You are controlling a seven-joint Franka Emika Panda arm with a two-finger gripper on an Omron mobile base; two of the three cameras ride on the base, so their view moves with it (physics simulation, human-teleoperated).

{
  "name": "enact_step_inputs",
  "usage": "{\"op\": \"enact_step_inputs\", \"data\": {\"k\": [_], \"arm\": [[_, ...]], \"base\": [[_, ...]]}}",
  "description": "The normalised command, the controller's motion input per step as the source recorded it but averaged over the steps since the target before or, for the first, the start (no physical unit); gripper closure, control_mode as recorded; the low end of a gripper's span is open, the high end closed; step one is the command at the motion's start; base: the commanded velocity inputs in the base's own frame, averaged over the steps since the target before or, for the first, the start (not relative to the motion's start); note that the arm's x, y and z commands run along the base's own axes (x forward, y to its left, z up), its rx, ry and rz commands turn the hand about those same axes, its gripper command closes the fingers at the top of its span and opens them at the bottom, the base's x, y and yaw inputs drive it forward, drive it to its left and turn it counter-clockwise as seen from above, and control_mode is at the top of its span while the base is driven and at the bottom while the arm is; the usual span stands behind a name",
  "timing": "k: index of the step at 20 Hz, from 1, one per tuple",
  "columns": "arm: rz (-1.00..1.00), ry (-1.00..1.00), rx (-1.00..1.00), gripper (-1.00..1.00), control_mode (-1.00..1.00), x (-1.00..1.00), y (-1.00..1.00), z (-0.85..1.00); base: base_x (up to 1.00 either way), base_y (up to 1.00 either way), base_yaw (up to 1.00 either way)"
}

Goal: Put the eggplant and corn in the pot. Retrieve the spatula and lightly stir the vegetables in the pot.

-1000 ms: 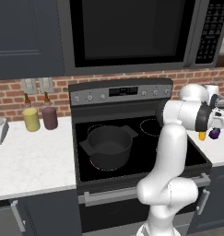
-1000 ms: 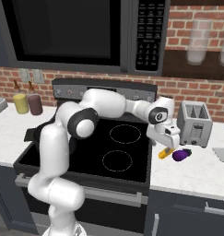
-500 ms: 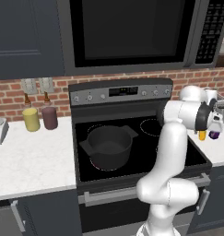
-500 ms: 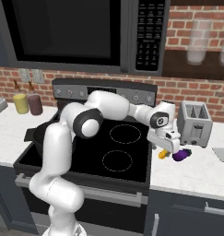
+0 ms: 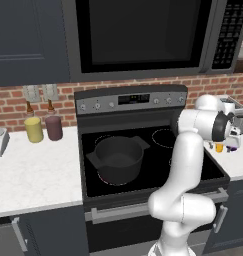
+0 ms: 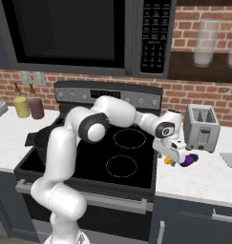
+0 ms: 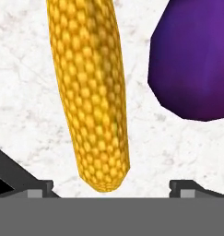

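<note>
Dark grey and empty, the pot (image 5: 118,159) sits on the front left burner of the stove (image 5: 143,150), well apart from the vegetables. Further right, past the stove's edge, the corn (image 7: 92,92) and the eggplant (image 7: 194,60) lie side by side on the white marble counter (image 7: 26,115), just beside each other though whether they touch is hard to tell from so close. Over the last second the arm has reached further right and lower, so the gripper (image 6: 177,153) has come down from above the toaster side onto the two vegetables. In the hand view its fingertips (image 7: 39,188) stand spread wide, released and grasping nothing, with the near end of the corn between them. Judging by this, the descent is nearly finished and the corn looks like the first pick. Nothing is in the pot yet, so the task is only starting; the spatula step lies far ahead.
</note>
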Motion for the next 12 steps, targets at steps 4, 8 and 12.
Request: {"op": "enact_step_inputs", "data": {"k": [4,8,12], "arm": [[0.00,-0.04,0.00,-1.00,-1.00,0.08,-0.07,-0.15],[0.00,-0.03,0.00,-1.00,-1.00,0.13,-0.11,-0.11],[0.00,-0.03,0.00,-1.00,-1.00,0.20,-0.09,-0.08]], "base": [[0.00,0.00,0.00],[0.00,0.00,0.00],[0.00,0.00,0.00]]}}
